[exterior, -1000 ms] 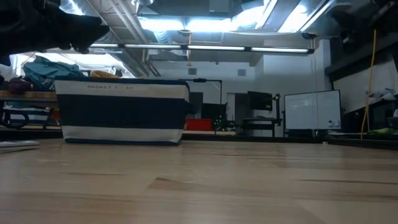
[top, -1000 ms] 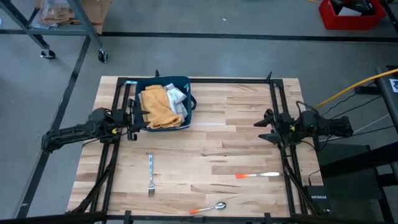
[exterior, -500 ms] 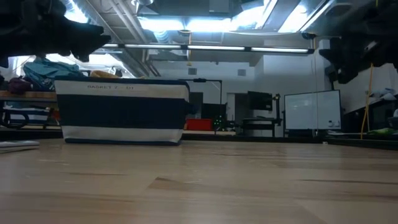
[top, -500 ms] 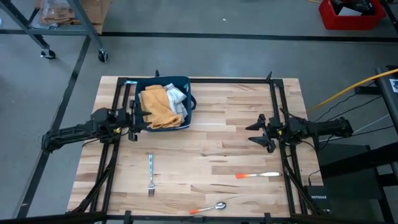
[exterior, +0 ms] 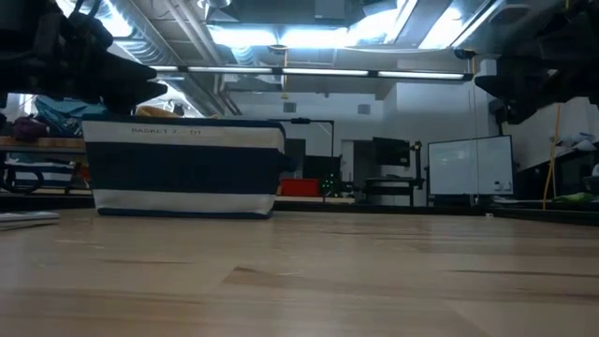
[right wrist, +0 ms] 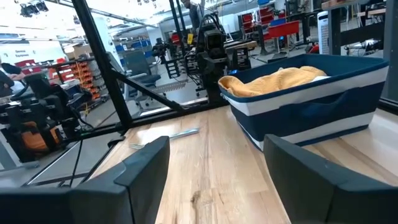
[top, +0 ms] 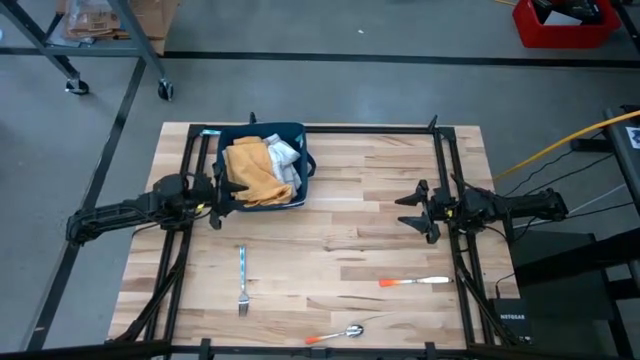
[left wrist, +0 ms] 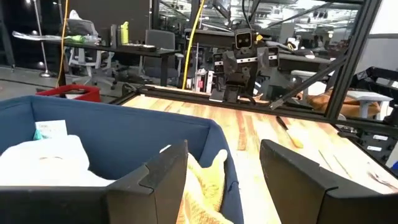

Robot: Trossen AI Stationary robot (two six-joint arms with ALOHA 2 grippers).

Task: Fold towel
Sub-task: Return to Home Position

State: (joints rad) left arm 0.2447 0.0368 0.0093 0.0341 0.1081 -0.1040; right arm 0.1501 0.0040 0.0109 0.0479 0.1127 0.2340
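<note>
Seen from above, the blue laundry organizer sits at about 11 o'clock on the table, holding the folded yellow towel with the white patterned towel tucked against its 2 o'clock side. The left gripper hovers at 9 o'clock, just off the organizer's near corner, fingers parted and empty, and the right gripper hangs at 3 o'clock, well apart from it, fingers spread wide around nothing. A fork lies at 7 o'clock, a spoon at 6 and an orange-handled utensil at 4
</note>
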